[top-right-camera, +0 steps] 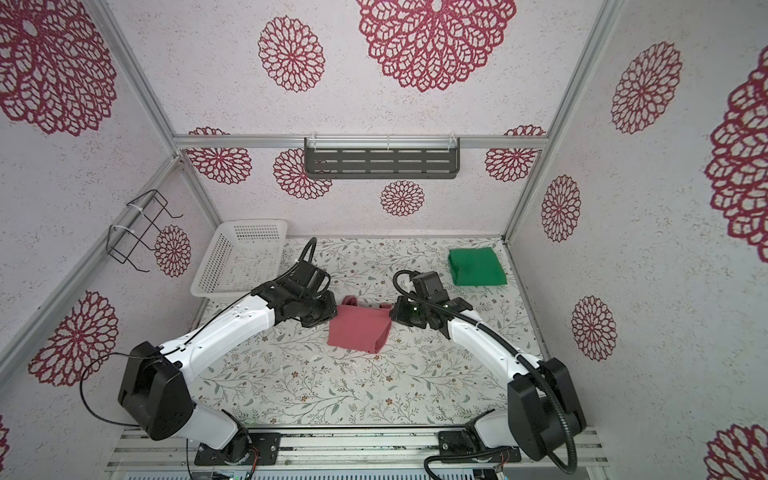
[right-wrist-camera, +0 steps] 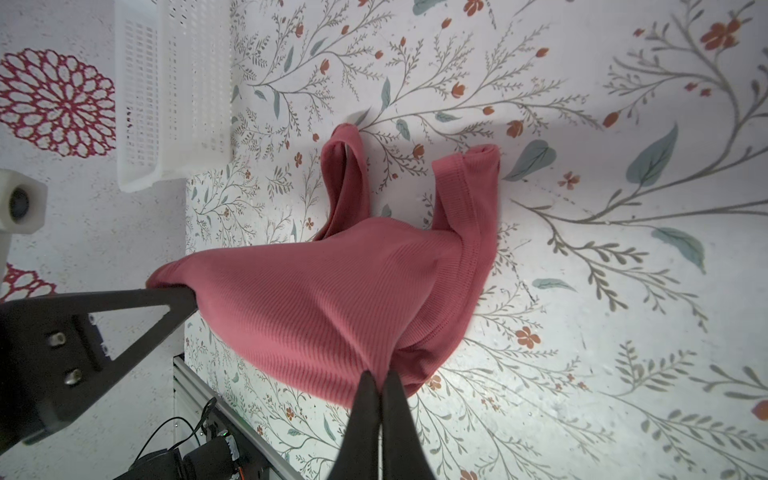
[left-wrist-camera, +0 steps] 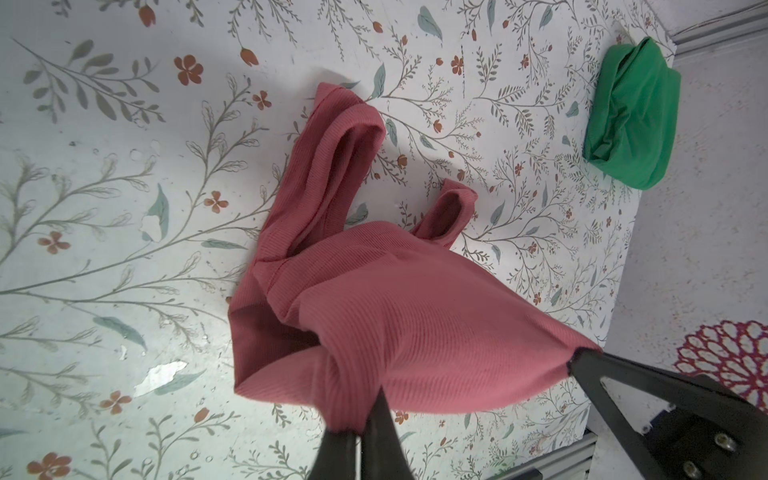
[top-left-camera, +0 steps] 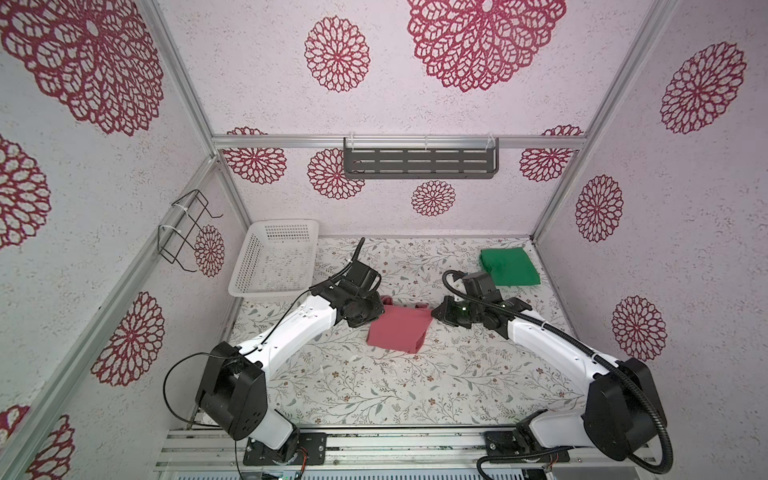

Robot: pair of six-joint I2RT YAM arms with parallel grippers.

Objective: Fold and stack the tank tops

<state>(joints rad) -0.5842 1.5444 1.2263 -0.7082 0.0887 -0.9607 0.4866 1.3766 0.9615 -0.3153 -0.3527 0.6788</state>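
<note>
– Floral-print tabletop [top-left-camera: 374, 390], flower-papered walls on three sides. What have the jaws got?

– The left gripper [left-wrist-camera: 365, 417] is pinched tight on one corner of the pink tank top [left-wrist-camera: 395, 332]. The right gripper [right-wrist-camera: 380, 380] is pinched just as tight on the opposite corner. The cloth hangs raised between the two sets of tips, sagging a little in the middle.

– And just past the tips?

– Ahead of both jaws the shoulder straps [right-wrist-camera: 349, 174] trail down onto the table. So the strap end rests on the surface while the held edge, the hem by the look of it, is up.

– Farther out?

– The green tank top [top-left-camera: 509, 266] lies in a compact folded bundle well beyond the right gripper, near the back corner and apart from the pink one. The white basket [top-left-camera: 282, 225] sits beyond the left gripper.

– Which step is this?

– I'd judge the green one done and the pink one in mid-fold. The next move calls for both grippers to travel together, level, carrying the hem forward over the straps. They should lay it down square before letting go. After that, the folded pink top has to go onto the green one.
</note>
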